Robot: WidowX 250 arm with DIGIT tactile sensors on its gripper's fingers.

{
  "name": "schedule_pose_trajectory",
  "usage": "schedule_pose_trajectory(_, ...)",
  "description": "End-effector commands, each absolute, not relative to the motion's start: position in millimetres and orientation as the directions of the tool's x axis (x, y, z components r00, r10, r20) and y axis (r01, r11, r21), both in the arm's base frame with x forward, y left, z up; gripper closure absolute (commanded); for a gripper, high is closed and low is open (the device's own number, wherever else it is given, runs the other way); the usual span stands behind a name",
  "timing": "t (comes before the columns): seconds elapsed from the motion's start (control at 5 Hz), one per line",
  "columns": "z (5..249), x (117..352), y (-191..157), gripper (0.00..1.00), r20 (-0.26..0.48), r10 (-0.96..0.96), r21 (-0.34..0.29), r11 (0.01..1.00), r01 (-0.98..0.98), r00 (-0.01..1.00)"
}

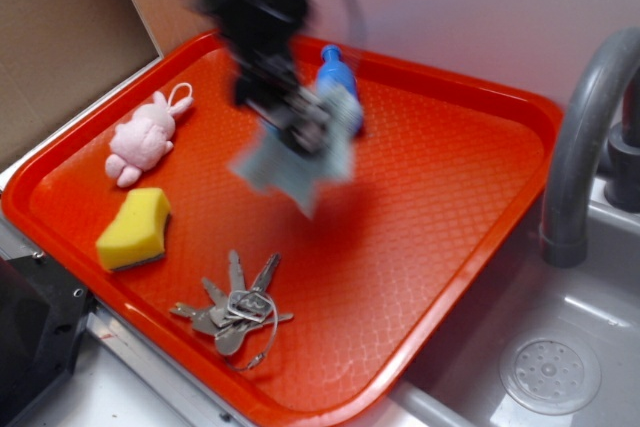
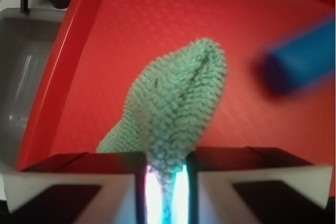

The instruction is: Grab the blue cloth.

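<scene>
The blue cloth point(image 1: 290, 172), a pale grey-blue fuzzy rag, hangs from my gripper point(image 1: 305, 127) above the middle of the red tray point(image 1: 440, 197). In the wrist view the cloth point(image 2: 176, 108) is pinched between my two fingers and droops away over the tray; it looks greenish there. My gripper point(image 2: 165, 174) is shut on it. The arm and cloth are blurred in the exterior view.
A bright blue plastic bottle point(image 1: 335, 72) lies just behind the gripper, also in the wrist view point(image 2: 302, 61). A pink plush bunny point(image 1: 145, 137), a yellow sponge point(image 1: 133, 230) and a bunch of keys point(image 1: 235, 309) lie on the tray. A grey faucet point(image 1: 580, 147) and sink point(image 1: 550, 372) are at the right.
</scene>
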State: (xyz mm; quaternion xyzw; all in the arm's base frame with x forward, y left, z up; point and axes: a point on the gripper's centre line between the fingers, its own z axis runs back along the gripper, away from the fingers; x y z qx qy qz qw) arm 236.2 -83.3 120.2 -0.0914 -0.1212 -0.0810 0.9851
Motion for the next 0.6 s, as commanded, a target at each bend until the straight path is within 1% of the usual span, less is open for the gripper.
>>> schedule_pose_trajectory(0.0,229.9,220.0,10.1,1.00,0.123,0.245,-0.171,0.960,-0.222,0.962)
schedule_pose_trajectory(0.2,259.5,216.6,58.2,1.00,0.056,0.225,-0.237,0.949,-0.206,0.973)
schedule_pose_trajectory(0.4,248.9,208.4,49.3,1.00,0.131,0.213,-0.202,0.962,-0.185,0.968)
